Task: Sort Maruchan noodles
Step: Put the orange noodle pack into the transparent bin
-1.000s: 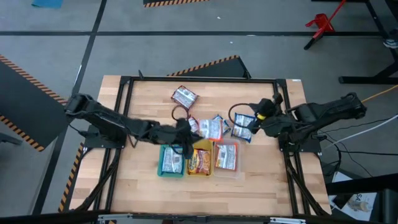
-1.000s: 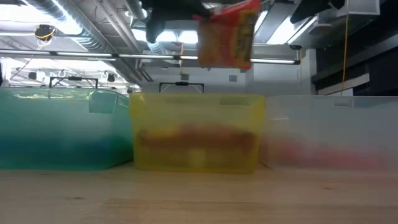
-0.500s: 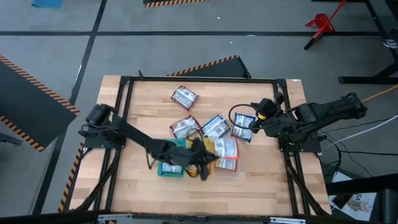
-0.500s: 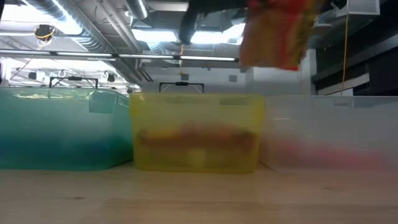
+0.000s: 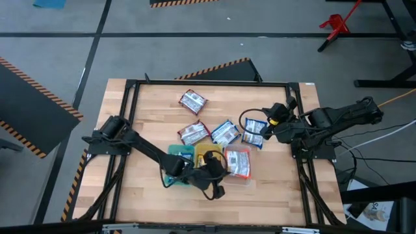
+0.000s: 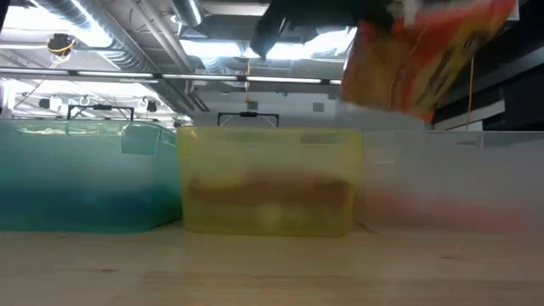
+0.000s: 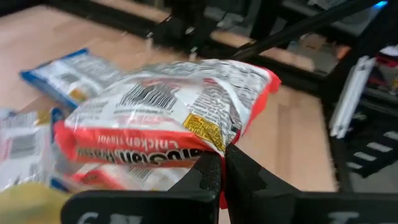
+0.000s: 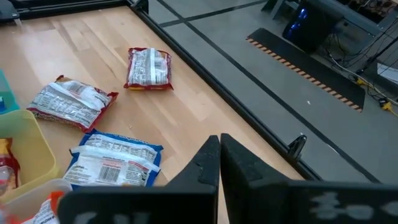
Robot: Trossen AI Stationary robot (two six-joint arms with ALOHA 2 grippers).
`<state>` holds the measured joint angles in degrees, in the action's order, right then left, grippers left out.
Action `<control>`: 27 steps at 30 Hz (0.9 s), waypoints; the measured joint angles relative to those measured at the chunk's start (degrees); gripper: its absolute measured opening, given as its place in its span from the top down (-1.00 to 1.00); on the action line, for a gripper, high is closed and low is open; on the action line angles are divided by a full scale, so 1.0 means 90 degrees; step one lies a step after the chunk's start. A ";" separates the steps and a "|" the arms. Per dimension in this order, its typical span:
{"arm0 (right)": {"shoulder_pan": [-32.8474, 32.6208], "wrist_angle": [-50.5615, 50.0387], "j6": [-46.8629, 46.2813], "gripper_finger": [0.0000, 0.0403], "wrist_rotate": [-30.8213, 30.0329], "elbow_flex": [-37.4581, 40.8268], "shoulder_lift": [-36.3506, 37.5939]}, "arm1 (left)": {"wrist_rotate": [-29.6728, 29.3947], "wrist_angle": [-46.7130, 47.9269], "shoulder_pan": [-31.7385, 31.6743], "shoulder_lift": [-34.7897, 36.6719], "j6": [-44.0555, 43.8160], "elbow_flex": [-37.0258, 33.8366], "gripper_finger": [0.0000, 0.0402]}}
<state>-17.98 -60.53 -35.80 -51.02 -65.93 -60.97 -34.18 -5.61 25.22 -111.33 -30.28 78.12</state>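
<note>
My left gripper (image 5: 213,174) is over the near side of the trays, shut on an orange-and-white Maruchan packet (image 7: 168,112). In the low view that packet (image 6: 425,59) hangs high above the clear tray (image 6: 450,183). The green tray (image 5: 174,155), yellow tray (image 5: 207,152) and clear tray (image 5: 239,177) stand in a row, with one orange-and-white packet (image 5: 237,162) lying in the clear one. Two dark red packets (image 5: 192,101), (image 5: 194,132) and two blue-and-white packets (image 5: 224,132), (image 5: 253,133) lie flat on the table. My right gripper (image 5: 265,129) waits shut by the right-hand blue packet. My left gripper (image 7: 222,152) pinches the orange-and-white packet between its two fingers by its edge (image 7: 233,142) near one sealed end. The packet is lifted clear of the table and trays. It sits tilted in the hold, with its barcode side toward the wrist camera.
A black frame (image 5: 136,83) runs around the table top. Bare wood (image 5: 260,195) lies toward the near edge, in front of the trays, and more (image 5: 149,110) at the far left. A yellow cable (image 5: 390,99) and the arm bases sit at the table's sides.
My left gripper, shut on the orange-and-white packet throughout, has swung from behind the yellow tray toward the table's near edge and somewhat right. In the low view the packet has travelled from above the yellow tray to above the clear tray and has tipped over.
</note>
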 joint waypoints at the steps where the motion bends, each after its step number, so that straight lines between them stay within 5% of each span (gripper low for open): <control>1: 0.0000 -0.0003 0.0001 1.00 0.0002 0.0000 0.0000 | 0.0003 0.0025 -0.0029 -0.0006 -0.0086 -0.0064 1.00; 27: 0.0000 -0.0117 -0.0018 1.00 0.0126 0.0000 -0.0002 | 0.0664 -0.0586 -0.0240 -0.0425 0.0220 -0.0224 1.00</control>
<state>-17.98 -61.58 -35.97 -49.89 -65.93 -60.99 -28.20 -10.89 23.06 -115.15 -28.30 76.11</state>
